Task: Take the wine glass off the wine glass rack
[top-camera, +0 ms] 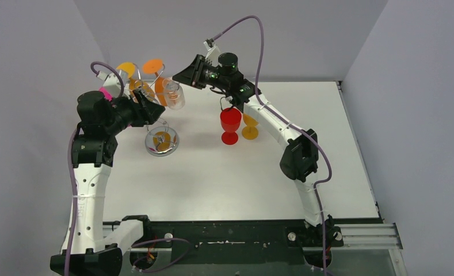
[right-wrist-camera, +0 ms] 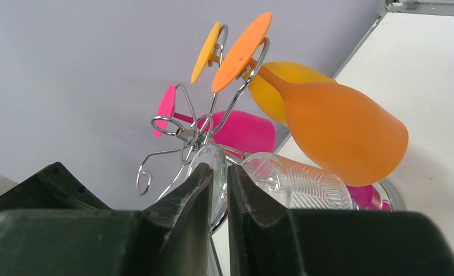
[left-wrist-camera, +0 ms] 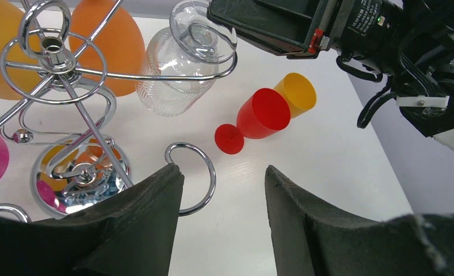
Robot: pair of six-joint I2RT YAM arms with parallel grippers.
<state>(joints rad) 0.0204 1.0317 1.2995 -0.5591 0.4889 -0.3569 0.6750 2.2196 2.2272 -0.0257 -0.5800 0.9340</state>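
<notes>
A: What place is this?
B: A robotics lab cell: plain grey partition walls (top-camera: 29, 69) box in a white counter (top-camera: 213, 178), with white-and-black robot arms (top-camera: 89, 192) bolted to a black metal rail (top-camera: 230, 231).

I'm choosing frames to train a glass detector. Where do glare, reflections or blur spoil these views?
Top view: even light, faint shadows; the clear wine glass fades into the white table. Left wrist view: the rack's mirror base reflects orange and pink; the left pincer is dark, featureless. Right wrist view: the right pincer looms dark; glints streak the glass.

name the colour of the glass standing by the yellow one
Red glass, best in left wrist view.
</notes>
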